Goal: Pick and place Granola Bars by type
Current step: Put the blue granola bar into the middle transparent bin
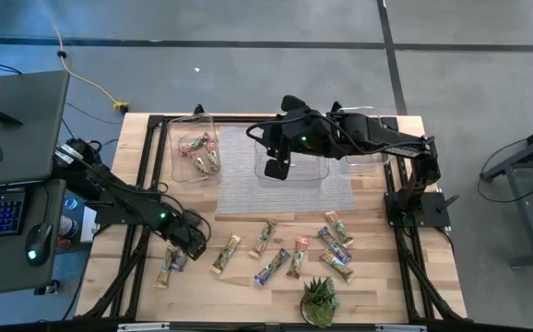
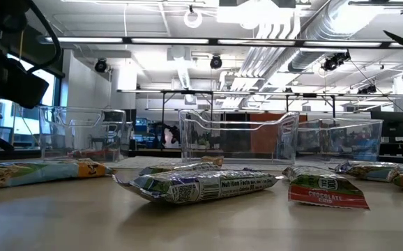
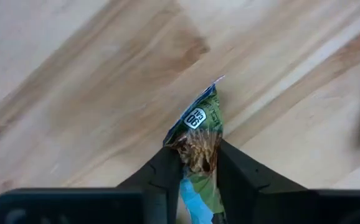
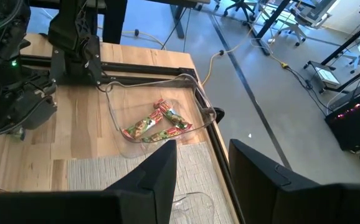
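Several granola bars lie flat on the near half of the wooden table (image 1: 248, 295), among them a tan-orange one (image 1: 227, 254) and a purple-blue one (image 1: 272, 267). My left gripper (image 1: 195, 247) (image 3: 198, 155) stands low at the near left, pointing down, shut on a green-wrapped bar (image 3: 203, 118); in the high view the gripper partly hides that bar. My right gripper (image 1: 278, 169) (image 4: 202, 180) hangs open and high over the middle clear bin (image 1: 290, 161), with nothing between its fingers. My left gripper pinches the green bar between its two fingers (image 3: 167, 177), on the bar's two long sides (image 3: 198, 152). The fingers come from above, pointing down, and lie across the bar. The wrapper is crumpled in between them. The bar's free end (image 3: 210, 93) sticks out over the wood; whether it is lifted does not show.
Three clear bins stand along the far side: the left one (image 1: 195, 148) holds green-and-red bars (image 4: 155, 124), and the right one (image 1: 368, 138) is behind my right arm. A grey mat (image 1: 248, 189) lies mid-table. A small potted plant (image 1: 319, 300) stands at the near edge. Two bars (image 1: 170, 267) lie beside my left gripper.
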